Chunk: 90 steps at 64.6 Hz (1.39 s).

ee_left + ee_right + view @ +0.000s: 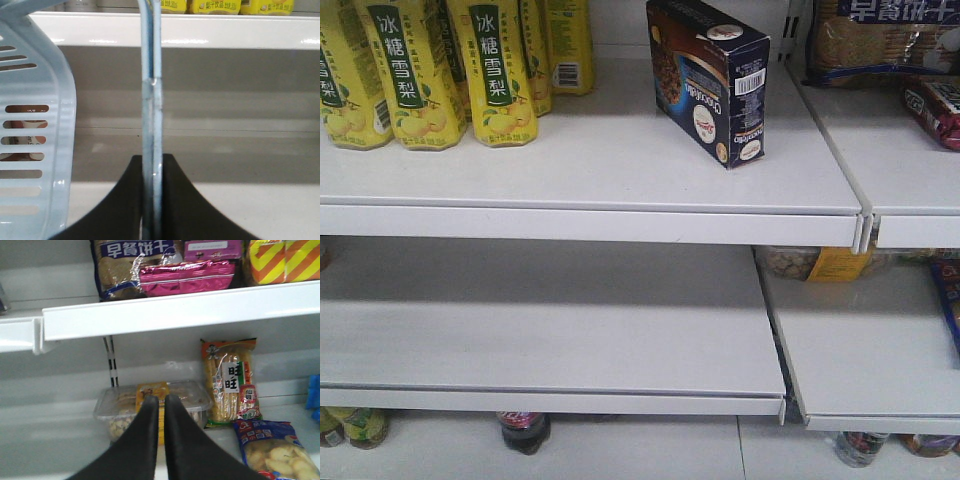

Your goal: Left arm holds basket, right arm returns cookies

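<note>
White shelving fills your view, the cookies (pixel 710 80) already standing on the upper shelf (pixel 600 150), your right gripper (pixel 161 407) pressed together, empty and low, while your left gripper (pixel 152 200) is clamped on the basket (pixel 35 125) handle.

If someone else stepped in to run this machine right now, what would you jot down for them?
Left gripper: shut on the basket handle; the basket hangs beside it.
Right gripper: shut, holding nothing, facing snack packs on a lower shelf.
Cookies: standing on the upper shelf, right of the yellow drink bottles, nothing touching them.
Done: the box looks returned.
Left: apparently nothing for the cookies; keep holding the basket.
</note>
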### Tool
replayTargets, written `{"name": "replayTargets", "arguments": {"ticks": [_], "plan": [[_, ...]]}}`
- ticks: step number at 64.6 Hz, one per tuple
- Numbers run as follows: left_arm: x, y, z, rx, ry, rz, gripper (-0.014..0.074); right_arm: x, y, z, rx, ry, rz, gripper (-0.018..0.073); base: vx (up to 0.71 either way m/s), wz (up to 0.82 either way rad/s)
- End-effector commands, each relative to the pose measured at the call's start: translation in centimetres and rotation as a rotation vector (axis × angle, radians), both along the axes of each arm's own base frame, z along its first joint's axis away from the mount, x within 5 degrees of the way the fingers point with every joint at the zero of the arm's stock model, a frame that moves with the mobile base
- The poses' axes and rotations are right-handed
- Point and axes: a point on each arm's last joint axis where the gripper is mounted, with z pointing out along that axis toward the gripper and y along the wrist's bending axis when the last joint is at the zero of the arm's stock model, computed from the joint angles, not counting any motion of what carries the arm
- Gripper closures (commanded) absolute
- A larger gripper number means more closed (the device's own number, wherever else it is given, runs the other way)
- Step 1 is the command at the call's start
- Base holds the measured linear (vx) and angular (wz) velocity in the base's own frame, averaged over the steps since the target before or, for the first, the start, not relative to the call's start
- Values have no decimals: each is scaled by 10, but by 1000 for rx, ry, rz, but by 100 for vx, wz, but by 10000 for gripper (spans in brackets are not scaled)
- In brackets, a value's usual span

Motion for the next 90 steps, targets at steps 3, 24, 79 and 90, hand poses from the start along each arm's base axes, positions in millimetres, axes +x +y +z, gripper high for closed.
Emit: {"name": "replayTargets", "arguments": {"ticks": [3,24,79,90], "plan": [[-3,0,22,38,-166,4,596,0,4,-4,-97,-2,64,565,0,0],[-3,0,22,38,-166,4,596,0,5,-9,-93,52,84,565,0,0],[-3,0,22,38,-166,4,596,0,5,-10,-85,53,84,565,0,0],[-3,0,22,38,-166,4,596,0,5,-10,-85,53,84,565,0,0]]}}
